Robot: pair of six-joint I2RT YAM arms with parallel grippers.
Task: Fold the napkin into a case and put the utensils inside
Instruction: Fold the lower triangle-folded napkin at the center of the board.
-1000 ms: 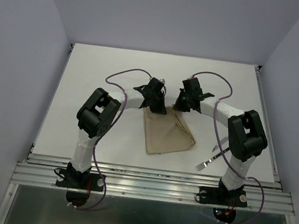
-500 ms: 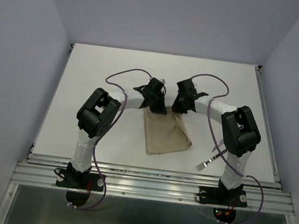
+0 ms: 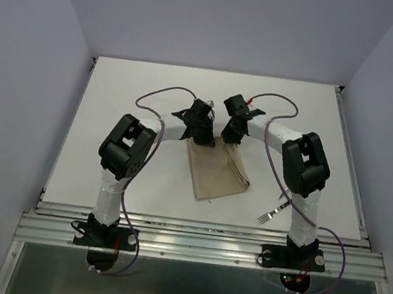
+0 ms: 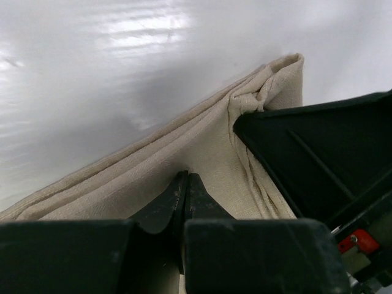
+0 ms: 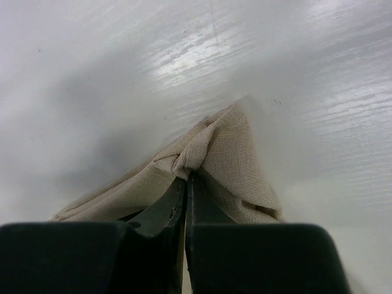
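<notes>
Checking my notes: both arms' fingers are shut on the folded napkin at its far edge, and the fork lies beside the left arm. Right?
Not quite. The left fingers and right fingers are shut on the folded napkin at its far edge, but the fork lies beside the right arm, as the top external view shows.

table (image 3: 113, 122): white | napkin (image 3: 214, 174): folded, mid-table | fork (image 3: 273, 213): near right front, apart from napkin

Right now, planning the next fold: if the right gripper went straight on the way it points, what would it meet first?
The right gripper is shut on the napkin; going on, it would push that cloth first, then meet the table, probably soon, though depth is unclear.
</notes>
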